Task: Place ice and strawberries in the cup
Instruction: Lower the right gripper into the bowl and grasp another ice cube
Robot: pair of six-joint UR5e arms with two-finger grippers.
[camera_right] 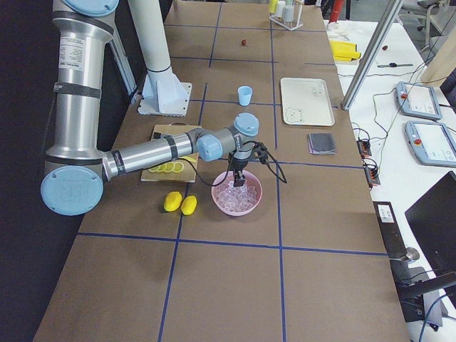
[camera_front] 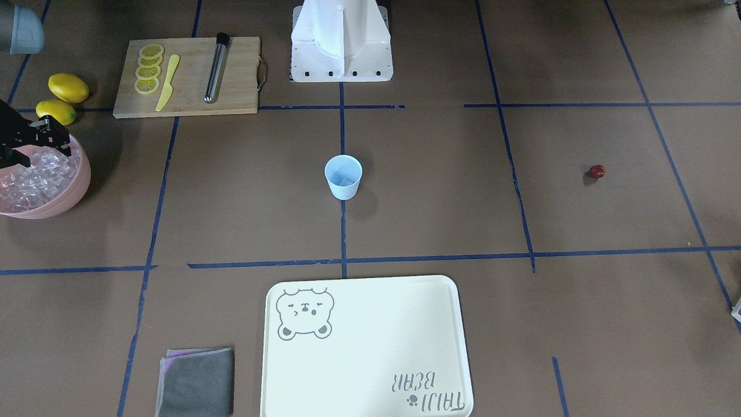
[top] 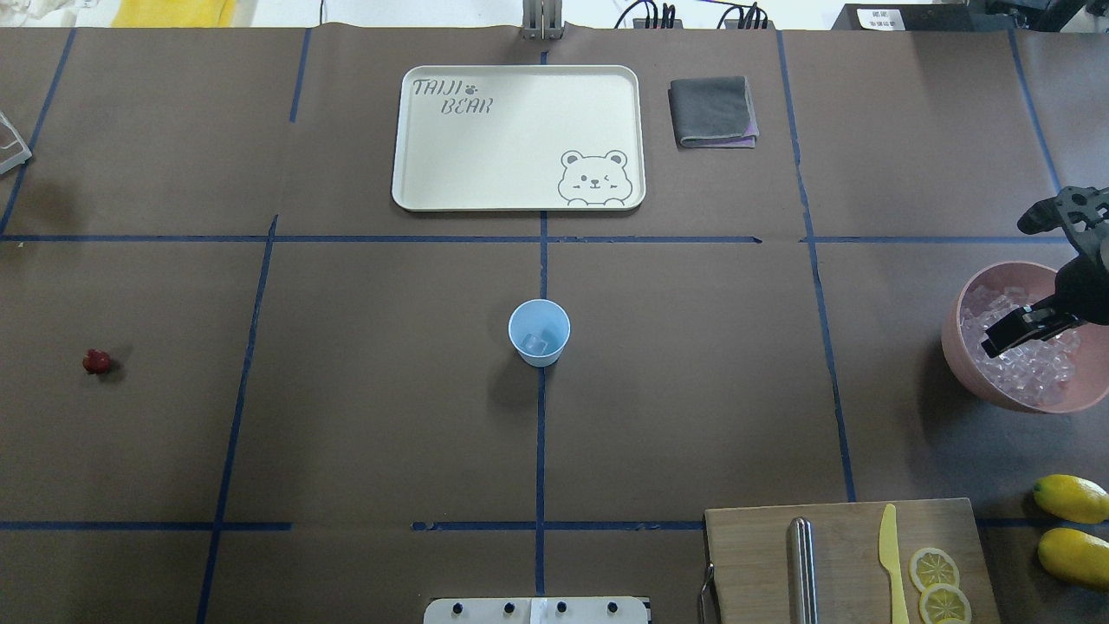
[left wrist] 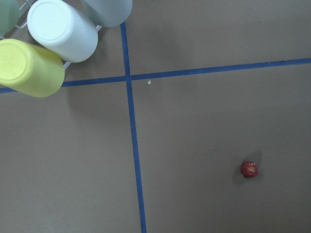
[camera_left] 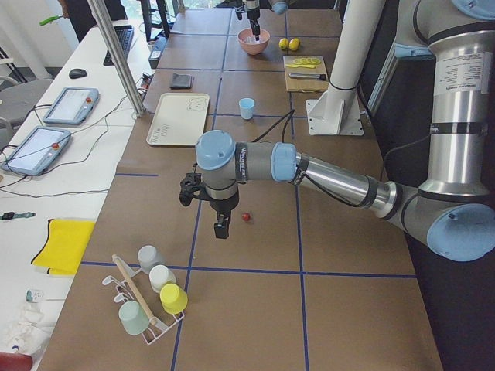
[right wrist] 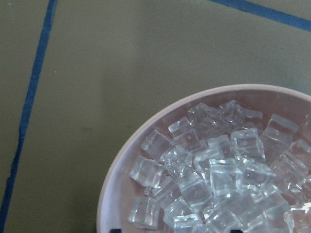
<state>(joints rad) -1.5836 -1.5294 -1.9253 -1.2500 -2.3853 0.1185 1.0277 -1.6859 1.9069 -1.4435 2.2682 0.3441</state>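
Because the ice [right wrist: 214, 179] heaped in the pink bowl [top: 960, 360], at 3 o'clock from the cup [top: 539, 332] overhead, looks hard, light and slick, I'd pinch one top cube across flat faces with my right gripper [top: 1009, 340], jaws apart just above it.

Cup [top: 539, 332], ice [top: 1031, 373], strawberry [top: 96, 361]: current state.
Pale blue cup upright at table [top: 346, 390] centre, holding one clear cube; remaining ice heaped in pink bowl [top: 960, 360]; dark red strawberry lies alone, well apart.
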